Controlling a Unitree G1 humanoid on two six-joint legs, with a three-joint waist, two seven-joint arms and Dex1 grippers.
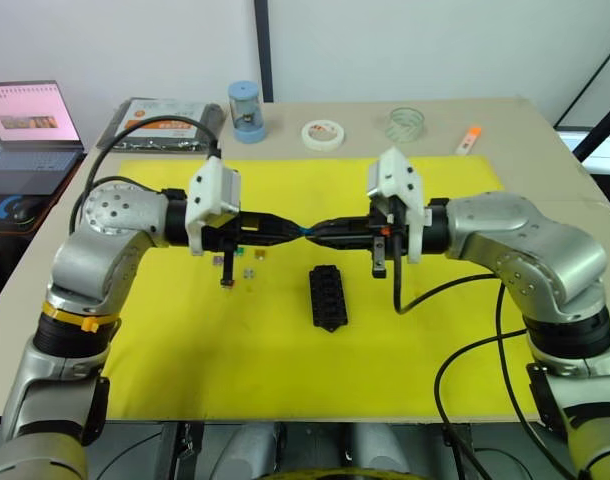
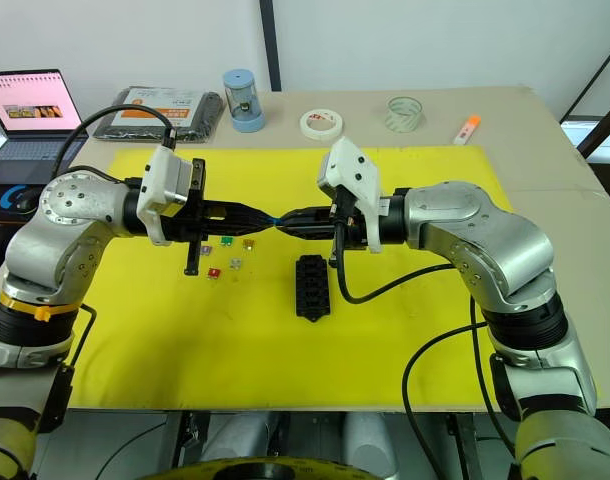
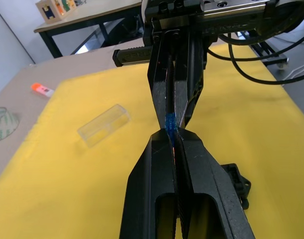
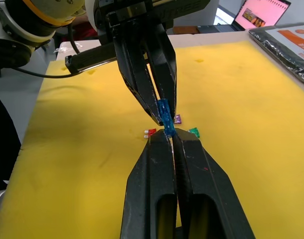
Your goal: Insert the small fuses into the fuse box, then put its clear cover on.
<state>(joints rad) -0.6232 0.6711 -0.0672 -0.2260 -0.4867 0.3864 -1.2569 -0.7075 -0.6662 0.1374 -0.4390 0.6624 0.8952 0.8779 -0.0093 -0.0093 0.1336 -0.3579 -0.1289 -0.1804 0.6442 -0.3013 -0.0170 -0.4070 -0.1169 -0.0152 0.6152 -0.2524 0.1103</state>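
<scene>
A: We see the left claw and the right claw meeting tip to tip above the yellow mat on the counter. What do they hold?

B: One blue fuse. In the right wrist view both claws are closed on it, one at each end. The fingers of each claw are pressed nearly together, with just the fuse between the tips.

A: Where is the fuse box?

B: We find it lying flat on the mat, below and slightly right of the meeting point, untouched by either claw.

A: And the other small fuses?

B: They lie loose on the mat left of the box, under the left claw: a green fuse, a yellow fuse, a purple fuse, a red fuse and a pale one.

A: The clear cover?

B: We see it in the left wrist view, lying on the mat apart from the box.
</scene>
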